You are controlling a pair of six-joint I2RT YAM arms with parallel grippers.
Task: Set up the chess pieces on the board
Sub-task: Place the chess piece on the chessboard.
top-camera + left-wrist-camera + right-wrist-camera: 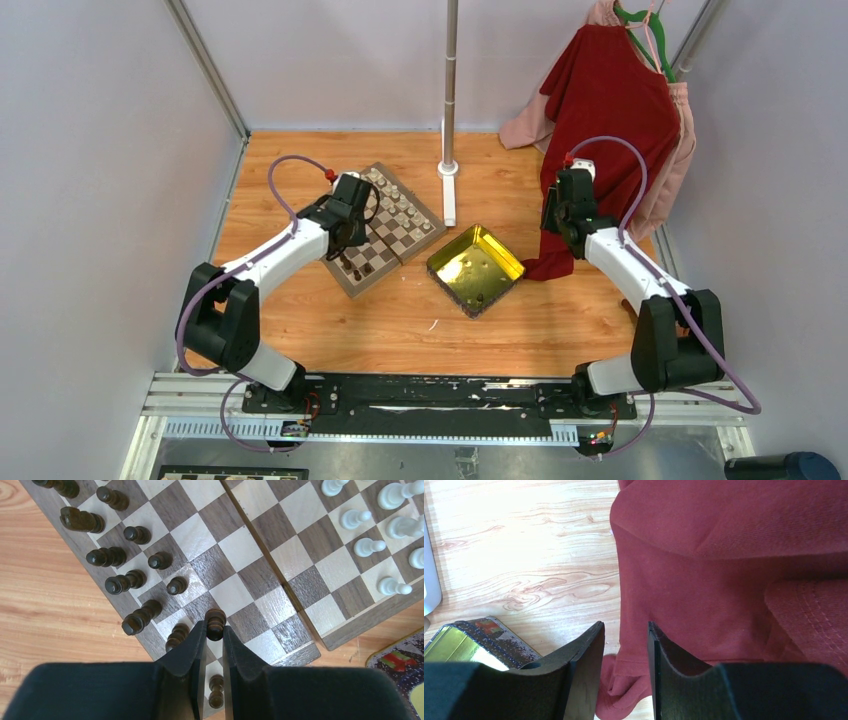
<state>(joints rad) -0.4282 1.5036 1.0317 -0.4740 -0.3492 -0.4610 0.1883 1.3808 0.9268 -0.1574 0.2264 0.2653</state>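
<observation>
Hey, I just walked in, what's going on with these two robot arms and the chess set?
The left gripper is closed on a dark piece over the near end of the board. The other dark pieces already stand in two rows on that side, and the white pieces are lined up on the opposite side. The right gripper is open and empty, off the board, next to a red garment and near the yellow tray.

You've got the wooden checkered board (400, 233) lying flat at far left, turned diagonal. Dark brown pieces (115, 555) stand along its near end, cream ones (370, 547) at the far end. One dark pawn (215, 622) is pinched upright in the left gripper (215, 631).
</observation>
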